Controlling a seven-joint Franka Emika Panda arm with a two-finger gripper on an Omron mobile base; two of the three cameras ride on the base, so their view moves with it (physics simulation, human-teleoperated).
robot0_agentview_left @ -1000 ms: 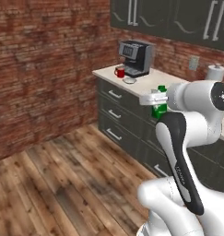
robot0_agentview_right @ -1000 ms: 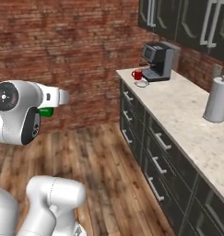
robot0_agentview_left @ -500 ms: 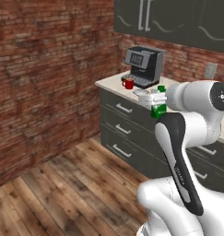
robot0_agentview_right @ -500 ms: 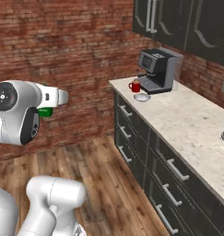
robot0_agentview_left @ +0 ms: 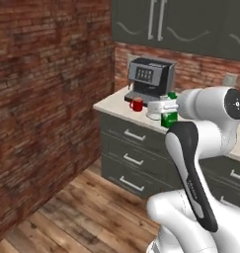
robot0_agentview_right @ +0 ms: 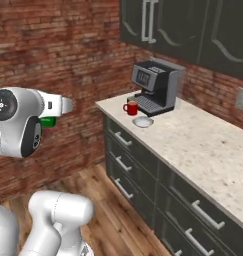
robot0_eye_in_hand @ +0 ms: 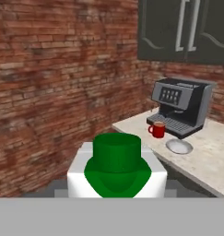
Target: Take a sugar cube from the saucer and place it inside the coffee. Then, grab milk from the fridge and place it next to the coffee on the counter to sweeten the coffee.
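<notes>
We find the milk (robot0_eye_in_hand: 117, 168) right at the gripper (robot0_agentview_left: 163, 111), carried in the air: in the hand view its green cap and white gabled top sit directly ahead of the pincer. In the left base view the carton's green body (robot0_agentview_left: 169, 119) shows just under the white hand; in the right base view a green corner (robot0_agentview_right: 48, 121) pokes out below the hand. Fingertips are hidden by carton and hand, so we cannot tell how the jaws stand, nor confirm the grip itself.

The coffee (robot0_eye_in_hand: 156, 129), a red mug, stands well ahead of the pincer and to its right in the hand view, on the counter (robot0_eye_in_hand: 210, 161) near the corner. The same mug (robot0_agentview_right: 131, 107) is upright, handle toward the brick wall, in the right base view. It also shows beyond the pincer in the left base view (robot0_agentview_left: 137, 104).

The saucer (robot0_eye_in_hand: 179, 146) lies just beside the mug, on its nearer right side, apart from it; seen too in the right base view (robot0_agentview_right: 143, 121). Sugar cube: too small to make out.

Coffee machine (robot0_agentview_right: 156, 86) sits directly behind mug and saucer, against the back wall. Dark wall cabinets (robot0_agentview_right: 183, 27) hang above it. Grey drawers w/ silver bar handles (robot0_agentview_right: 128, 160) run under the counter. Brick wall (robot0_eye_in_hand: 58, 78) is to the pincer's left; wood floor (robot0_agentview_left: 87, 212) is below.
</notes>
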